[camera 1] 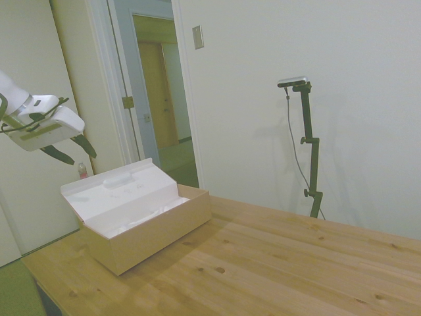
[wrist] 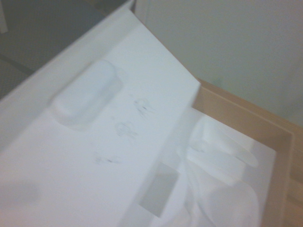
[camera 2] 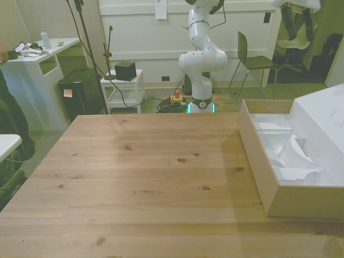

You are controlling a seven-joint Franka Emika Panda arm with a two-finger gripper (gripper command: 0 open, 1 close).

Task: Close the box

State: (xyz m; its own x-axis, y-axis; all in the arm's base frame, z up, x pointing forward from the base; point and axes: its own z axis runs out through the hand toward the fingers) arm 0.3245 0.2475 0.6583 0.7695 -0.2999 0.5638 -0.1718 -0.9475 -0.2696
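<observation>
The box (camera 1: 151, 237) is a shallow tan cardboard box with a white moulded inside, standing at the table end near the arm; in the front view the box (camera 2: 258, 156) sits at that view's right. Its hinged lid (camera 1: 122, 187) stands raised and tilted back, white inner face showing, and the lid (camera 2: 328, 115) rises along the box's outer side. My gripper (camera 1: 82, 158) hangs in the air above and behind the lid, touching nothing, with its two dark fingers spread open. The gripper (camera 2: 301, 37) shows high up. The wrist view looks down on the lid (wrist: 94, 142) and the box's wall (wrist: 246, 113).
A small bottle with a red cap (camera 1: 83, 170) peeks out behind the lid. The wooden table (camera 2: 150, 161) stretches wide toward the front view's left. A person in dark clothing (camera 2: 8, 118) stands at that view's left edge. A chair (camera 2: 252, 54) stands behind the table.
</observation>
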